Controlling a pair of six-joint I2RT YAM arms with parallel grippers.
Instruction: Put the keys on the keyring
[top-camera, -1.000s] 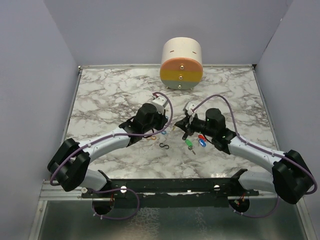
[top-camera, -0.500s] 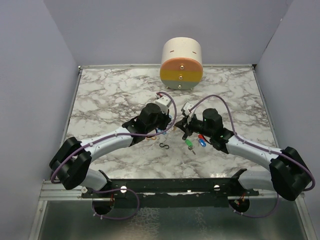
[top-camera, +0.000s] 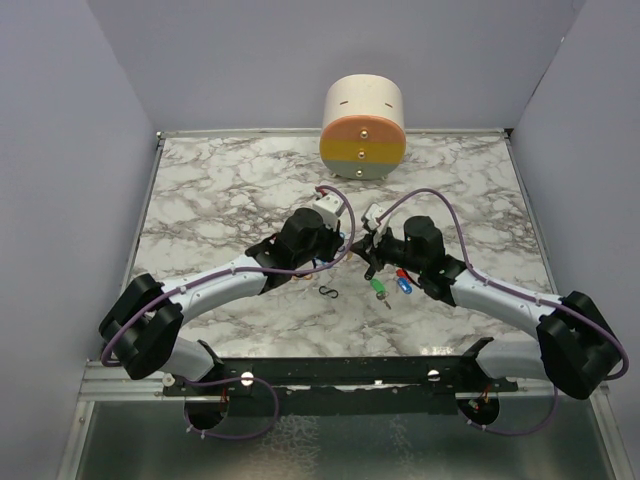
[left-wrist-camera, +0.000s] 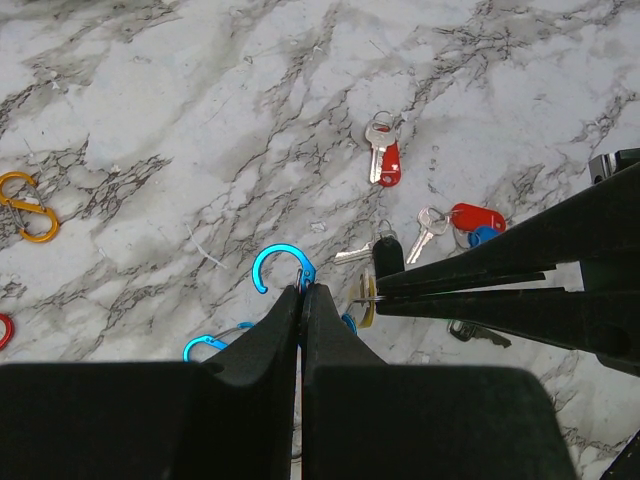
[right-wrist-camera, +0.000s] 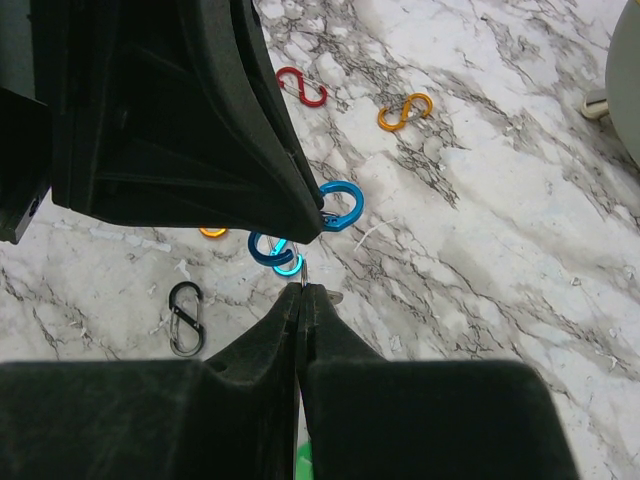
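Note:
My left gripper (left-wrist-camera: 302, 290) is shut on a blue S-shaped clip (left-wrist-camera: 283, 268) and holds it above the marble table. My right gripper (right-wrist-camera: 301, 290) is shut on a yellow key (left-wrist-camera: 368, 291) by its thin metal end, and its tip almost touches the blue clip (right-wrist-camera: 278, 252). In the top view the two grippers meet at mid-table, left (top-camera: 337, 247) and right (top-camera: 360, 250). Loose keys lie below: a red key (left-wrist-camera: 384, 161), a black key (left-wrist-camera: 387, 251), a red-tagged key (left-wrist-camera: 468, 217) and a blue one (left-wrist-camera: 483, 236). A green key (top-camera: 378, 288) lies near the right arm.
Spare S-clips lie on the table: red (right-wrist-camera: 302, 87), orange (right-wrist-camera: 405, 110) and black (right-wrist-camera: 185, 318). A round drum (top-camera: 363, 128) with orange, yellow and grey bands stands at the back edge. Grey walls close in both sides.
My left gripper has moved a little right with the blue clip, and my right gripper a little left. Their tips are now closer together.

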